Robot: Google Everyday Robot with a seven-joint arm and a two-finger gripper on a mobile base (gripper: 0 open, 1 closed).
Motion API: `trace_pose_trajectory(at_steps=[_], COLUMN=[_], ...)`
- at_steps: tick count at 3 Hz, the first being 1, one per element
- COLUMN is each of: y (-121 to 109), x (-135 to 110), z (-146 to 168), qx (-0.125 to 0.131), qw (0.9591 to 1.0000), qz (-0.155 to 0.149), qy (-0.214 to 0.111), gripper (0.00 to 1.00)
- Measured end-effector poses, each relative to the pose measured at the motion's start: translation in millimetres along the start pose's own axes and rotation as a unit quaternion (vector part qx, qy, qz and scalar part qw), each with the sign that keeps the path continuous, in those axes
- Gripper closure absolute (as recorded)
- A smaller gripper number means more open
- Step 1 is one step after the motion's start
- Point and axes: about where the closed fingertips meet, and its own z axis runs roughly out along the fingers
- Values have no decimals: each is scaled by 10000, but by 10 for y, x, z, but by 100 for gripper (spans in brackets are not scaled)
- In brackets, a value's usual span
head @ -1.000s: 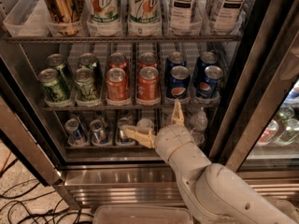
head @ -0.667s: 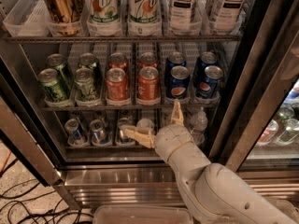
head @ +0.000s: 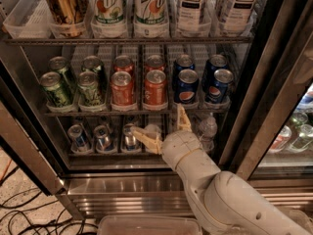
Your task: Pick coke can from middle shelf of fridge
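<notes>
The fridge [head: 146, 185] stands open in front of me. On the middle shelf [head: 132, 112], two lanes hold red coke cans; the front ones stand at centre left [head: 122, 88] and centre [head: 155, 87], with more red cans behind. Green cans [head: 56, 89] stand left of them, blue Pepsi cans [head: 187, 86] right. My gripper [head: 161, 129] is open, just below the shelf's front bar, under the centre coke can. One finger [head: 145, 138] points left, the other [head: 183, 118] points up. It holds nothing.
The top shelf holds a gold can [head: 62, 6], 7Up bottles [head: 108, 6] and tea bottles [head: 192, 6] in white bins. The bottom shelf has small cans [head: 78, 137] and a clear bottle [head: 207, 129]. The door frame [head: 266, 106] stands right, cables [head: 24, 219] lie on the floor left.
</notes>
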Motion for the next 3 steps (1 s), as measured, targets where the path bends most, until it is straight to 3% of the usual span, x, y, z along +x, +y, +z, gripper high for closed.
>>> trace_pose_trajectory(at_steps=[1, 3], y=[0, 3], x=[0, -15], z=[0, 48], qx=[0, -27], qw=[10000, 10000], qz=[0, -38], qy=[0, -21], gripper=[27, 22])
